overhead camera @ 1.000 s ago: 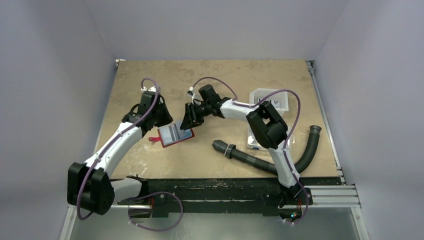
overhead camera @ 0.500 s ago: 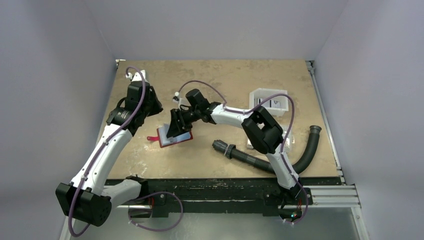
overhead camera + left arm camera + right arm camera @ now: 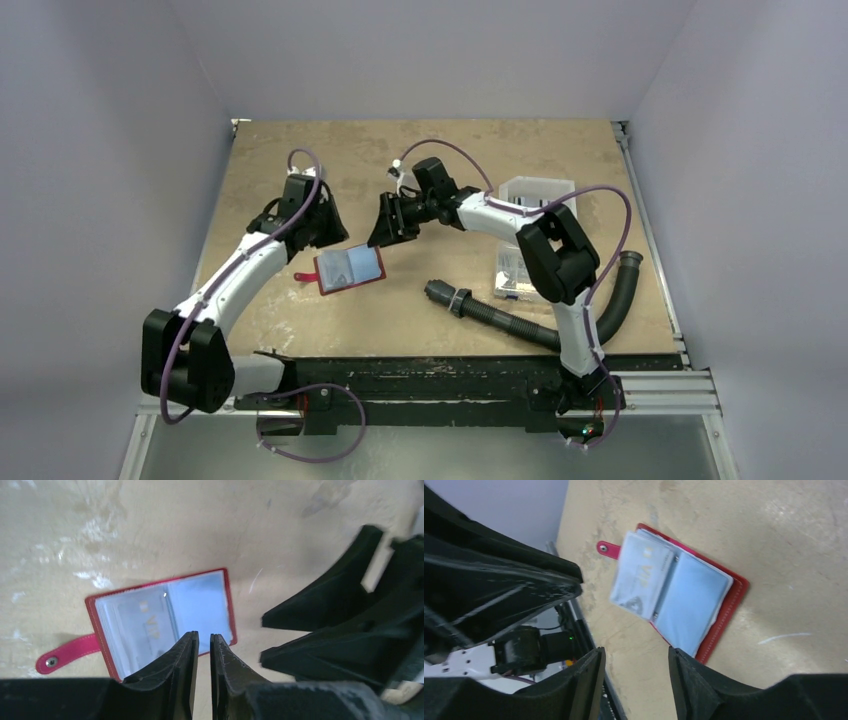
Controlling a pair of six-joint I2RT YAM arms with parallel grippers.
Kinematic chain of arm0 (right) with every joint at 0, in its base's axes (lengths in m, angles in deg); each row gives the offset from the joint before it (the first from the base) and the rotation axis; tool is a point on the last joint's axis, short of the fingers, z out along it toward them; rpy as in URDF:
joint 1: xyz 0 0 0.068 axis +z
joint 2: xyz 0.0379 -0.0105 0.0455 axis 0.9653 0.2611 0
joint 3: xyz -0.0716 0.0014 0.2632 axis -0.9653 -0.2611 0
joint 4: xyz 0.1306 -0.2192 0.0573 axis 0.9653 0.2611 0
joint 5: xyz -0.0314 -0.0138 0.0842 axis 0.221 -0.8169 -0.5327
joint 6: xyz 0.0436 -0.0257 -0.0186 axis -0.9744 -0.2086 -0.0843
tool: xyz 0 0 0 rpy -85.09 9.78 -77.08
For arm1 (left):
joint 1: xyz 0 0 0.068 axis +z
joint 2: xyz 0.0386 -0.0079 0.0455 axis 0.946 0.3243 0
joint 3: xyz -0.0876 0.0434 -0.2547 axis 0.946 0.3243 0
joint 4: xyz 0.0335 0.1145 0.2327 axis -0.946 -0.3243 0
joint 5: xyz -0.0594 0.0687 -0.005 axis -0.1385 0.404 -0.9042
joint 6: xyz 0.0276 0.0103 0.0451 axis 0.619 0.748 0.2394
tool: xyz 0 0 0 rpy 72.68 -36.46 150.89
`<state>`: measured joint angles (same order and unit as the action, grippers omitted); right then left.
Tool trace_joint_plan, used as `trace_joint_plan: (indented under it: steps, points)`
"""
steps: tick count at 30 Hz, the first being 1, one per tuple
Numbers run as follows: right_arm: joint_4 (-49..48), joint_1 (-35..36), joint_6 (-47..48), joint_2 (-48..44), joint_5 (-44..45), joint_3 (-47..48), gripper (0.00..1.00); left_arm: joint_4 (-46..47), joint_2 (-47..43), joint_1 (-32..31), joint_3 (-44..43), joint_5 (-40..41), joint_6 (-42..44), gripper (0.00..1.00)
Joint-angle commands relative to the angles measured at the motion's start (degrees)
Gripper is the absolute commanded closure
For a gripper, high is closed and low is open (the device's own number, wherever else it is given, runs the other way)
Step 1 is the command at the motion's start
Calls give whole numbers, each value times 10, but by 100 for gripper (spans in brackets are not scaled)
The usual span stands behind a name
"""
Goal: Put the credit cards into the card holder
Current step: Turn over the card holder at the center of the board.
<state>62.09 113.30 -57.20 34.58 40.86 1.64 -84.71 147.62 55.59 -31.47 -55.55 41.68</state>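
Note:
The red card holder (image 3: 350, 268) lies open and flat on the table, its closing tab (image 3: 65, 655) pointing left. A pale grey credit card (image 3: 137, 622) marked VIP sits in its left half. A blue card (image 3: 200, 602) lies in the right half. My left gripper (image 3: 202, 635) hovers just above the holder's far-left edge, its jaws a narrow slit apart with part of the holder and table showing between them. My right gripper (image 3: 636, 652) hangs open and empty above the holder's far-right corner. In the top view the two grippers (image 3: 330, 232) (image 3: 385, 232) face each other over the holder.
A black corrugated hose (image 3: 520, 320) lies across the table at the right front. A white tray (image 3: 545, 195) stands at the back right, with a clear box (image 3: 512, 275) in front of it. The table's left edge (image 3: 215, 230) runs close behind my left arm.
My right gripper reached over the holder, then drew back up and right, opening wider. My left gripper swung away to the left and has come back beside the holder.

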Motion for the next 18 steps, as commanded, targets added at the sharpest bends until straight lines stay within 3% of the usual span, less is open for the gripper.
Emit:
trace_joint_plan:
  steps: [1,6,11,15,18]
  points:
    - [64,-3,56,4,17,31,47,34,29,25,57,-47,-28,84]
    - [-9,8,9,32,-11,18,60,62,87,93,126,-85,-47,99]
    - [42,29,38,52,-20,60,63,49,123,100,136,-39,-43,100]
    - [47,-10,51,9,-5,28,63,42,110,100,123,-32,-38,100]
    - [120,-61,115,-40,43,22,61,32,77,99,101,-57,-21,100]
